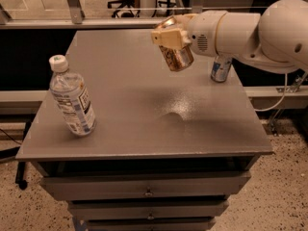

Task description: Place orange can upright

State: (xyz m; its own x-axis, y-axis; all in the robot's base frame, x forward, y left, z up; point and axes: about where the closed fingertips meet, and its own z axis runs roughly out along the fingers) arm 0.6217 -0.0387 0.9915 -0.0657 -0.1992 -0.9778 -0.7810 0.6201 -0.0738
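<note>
Orange can clamped in tool, tilted, aloft above surface; pickup done; righting, setting down, release not yet done.

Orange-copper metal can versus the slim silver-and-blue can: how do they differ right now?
The orange-copper metal can hangs tilted above the far side of the grey table, clamped in the gripper; the slim silver-and-blue can stands upright on its far right. The orange can looks wider than the silver one. Both are drink cans.

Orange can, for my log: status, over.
Gripper shut on orange can, tilted above table. Not set down yet. Water bottle, silver can off to the sides.
</note>
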